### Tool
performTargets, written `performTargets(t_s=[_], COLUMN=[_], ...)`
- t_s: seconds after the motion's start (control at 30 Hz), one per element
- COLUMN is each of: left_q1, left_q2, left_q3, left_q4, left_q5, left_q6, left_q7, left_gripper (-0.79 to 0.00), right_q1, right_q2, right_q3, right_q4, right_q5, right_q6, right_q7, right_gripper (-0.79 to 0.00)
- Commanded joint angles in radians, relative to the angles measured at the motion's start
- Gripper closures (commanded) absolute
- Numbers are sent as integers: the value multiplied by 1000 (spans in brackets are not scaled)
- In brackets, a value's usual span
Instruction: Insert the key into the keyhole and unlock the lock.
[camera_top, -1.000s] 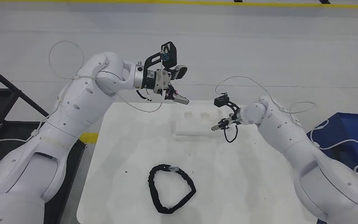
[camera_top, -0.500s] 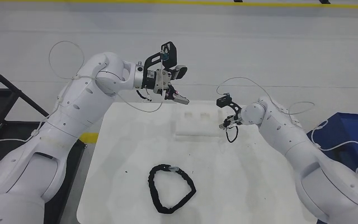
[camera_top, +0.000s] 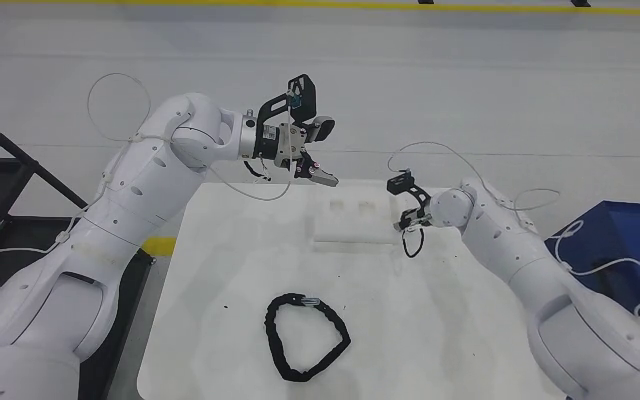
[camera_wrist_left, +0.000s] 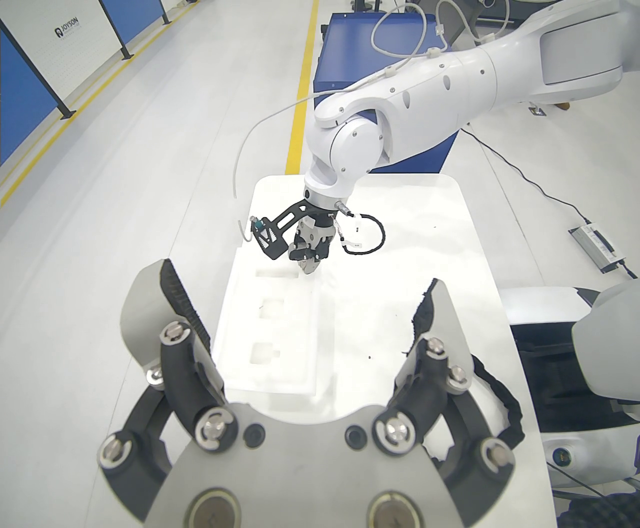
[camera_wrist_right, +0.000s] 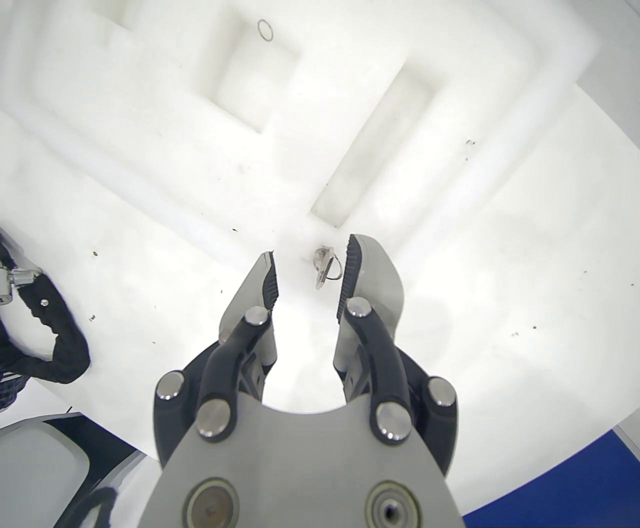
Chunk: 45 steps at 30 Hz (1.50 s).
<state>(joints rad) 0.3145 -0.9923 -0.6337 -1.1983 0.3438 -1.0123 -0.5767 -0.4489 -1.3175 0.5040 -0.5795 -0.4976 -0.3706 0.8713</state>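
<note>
My right gripper (camera_wrist_right: 311, 252) hangs over the right end of the white foam tray (camera_wrist_right: 125, 150) by the worktop's (camera_top: 450, 320) far edge, its fingers narrowly parted around the small metal key (camera_wrist_right: 324, 267) on its ring, not clamping it. My left gripper (camera_wrist_left: 300, 280) is spread wide above the far left corner. The black sleeved chain lock (camera_top: 272, 330) lies toward the near edge.

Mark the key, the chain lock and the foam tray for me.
key (camera_wrist_right: 320, 269), right wrist view, middle of its metal body.
chain lock (camera_top: 272, 335), top view, black sleeve of the loop.
foam tray (camera_top: 350, 232), top view, bare near rim.
</note>
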Motion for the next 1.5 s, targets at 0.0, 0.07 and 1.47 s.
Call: performTargets(t_s=[0.0,0.07,1.47], left_q1=[0,0,0], left_q2=[0,0,0], left_q3=[0,0,0], left_q4=[0,0,0], left_q5=[0,0,0], left_q6=[0,0,0], left_q7=[0,0,0], left_gripper=[-785,-785,-785], right_q1=[-3,-6,4], right_q2=[-2,-4,-15], right_q3=[3,6,77], right_q4=[5,8,-19], right_q5=[-1,-2,-105], right_q6=[5,4,27], right_q7=[1,0,-2], right_gripper=[-243,-240,0])
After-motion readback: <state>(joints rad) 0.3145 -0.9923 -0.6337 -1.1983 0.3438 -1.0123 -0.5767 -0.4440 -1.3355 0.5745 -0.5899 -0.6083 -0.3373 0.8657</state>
